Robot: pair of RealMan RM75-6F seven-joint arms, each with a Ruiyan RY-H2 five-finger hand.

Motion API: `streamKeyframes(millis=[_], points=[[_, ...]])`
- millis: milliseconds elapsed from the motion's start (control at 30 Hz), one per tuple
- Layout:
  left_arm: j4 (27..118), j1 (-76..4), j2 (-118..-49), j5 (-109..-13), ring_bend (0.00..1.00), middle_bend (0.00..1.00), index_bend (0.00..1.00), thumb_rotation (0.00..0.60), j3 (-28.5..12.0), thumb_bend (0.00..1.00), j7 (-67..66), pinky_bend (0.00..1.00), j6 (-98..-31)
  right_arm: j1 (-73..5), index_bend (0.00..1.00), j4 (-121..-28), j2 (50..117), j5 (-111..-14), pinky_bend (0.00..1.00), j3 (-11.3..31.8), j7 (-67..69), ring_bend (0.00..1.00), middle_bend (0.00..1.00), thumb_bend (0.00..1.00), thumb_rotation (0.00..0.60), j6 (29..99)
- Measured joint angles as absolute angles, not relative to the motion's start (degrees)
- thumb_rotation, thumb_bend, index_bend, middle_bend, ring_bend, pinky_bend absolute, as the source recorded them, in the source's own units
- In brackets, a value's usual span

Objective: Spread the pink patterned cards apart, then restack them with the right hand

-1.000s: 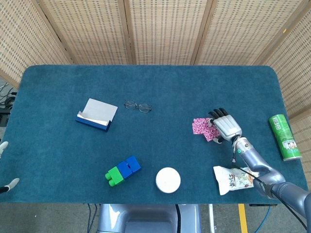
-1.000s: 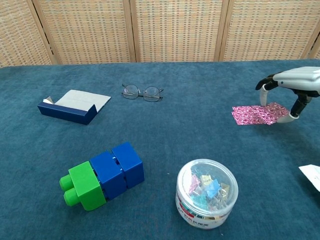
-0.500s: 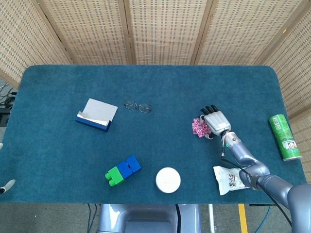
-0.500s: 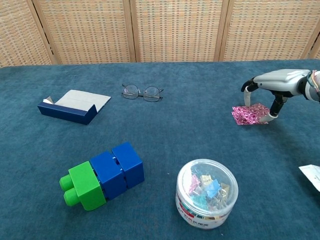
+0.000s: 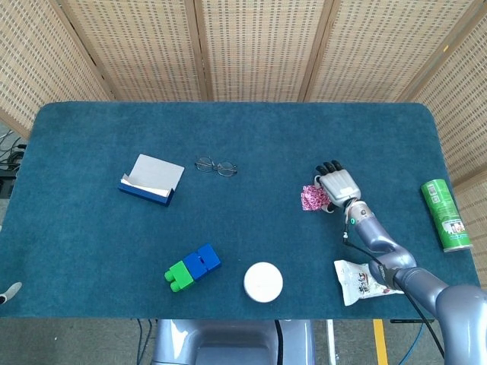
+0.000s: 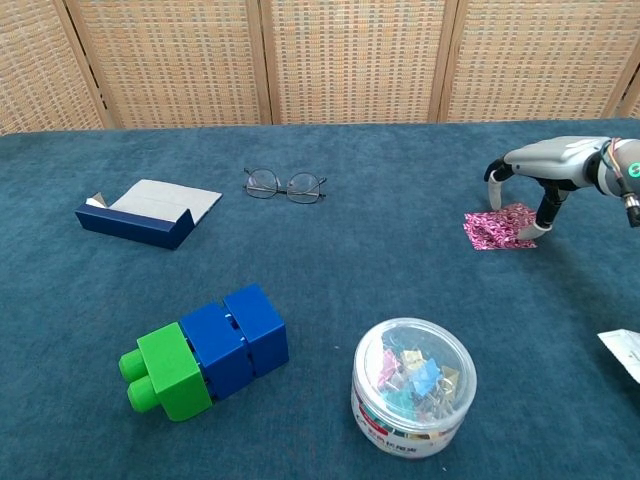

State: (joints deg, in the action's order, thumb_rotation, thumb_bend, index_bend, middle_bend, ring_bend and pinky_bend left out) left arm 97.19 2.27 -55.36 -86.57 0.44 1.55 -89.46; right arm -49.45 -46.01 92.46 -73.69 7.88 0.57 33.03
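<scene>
The pink patterned cards (image 5: pixel 311 198) (image 6: pixel 499 226) lie on the blue table at the right, gathered into a compact pile. My right hand (image 5: pixel 335 185) (image 6: pixel 544 166) arches over them, fingertips down at the pile's far side and thumb at its near right edge, touching the cards. The pile stays flat on the cloth. My left hand barely shows at the left edge of the head view.
A snack packet (image 5: pixel 364 280) lies near the front right and a green can (image 5: pixel 447 215) at the far right. A round tub of clips (image 6: pixel 413 386), a blue-green block (image 6: pixel 205 349), glasses (image 6: pixel 285 185) and a blue-white box (image 6: pixel 147 212) lie to the left.
My right hand has slid left across the cards, drawing them from a wider spread into a smaller pile.
</scene>
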Motion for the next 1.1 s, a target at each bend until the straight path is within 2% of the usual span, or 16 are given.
streamKeyframes(millis=[400,733,1100], points=[[97.14,2.48,-55.43,-86.48,0.0,0.0,0.0,0.6,0.43,0.06,1.51,0.0,-89.62,-50.17,0.34,-45.17,92.84,-73.1,0.0,7.9,-0.13,0.0,0.11,0.25,0.6,31.67],[96.9,2.5,-55.47,-86.47,0.0,0.0,0.0,0.6,0.38,0.06,1.75,0.0,-89.55,-50.53,0.31,-45.57,92.91,-72.28,0.0,8.16,-1.35,0.0,0.1,0.23,0.6,31.42],[96.71,2.23,-55.87,-86.43,0.0,0.0,0.0,0.6,0.16,0.06,1.87,0.0,-89.24,-48.66,0.31,-51.8,89.14,-72.03,0.0,9.06,-1.68,0.0,0.1,0.25,0.6,36.65]])
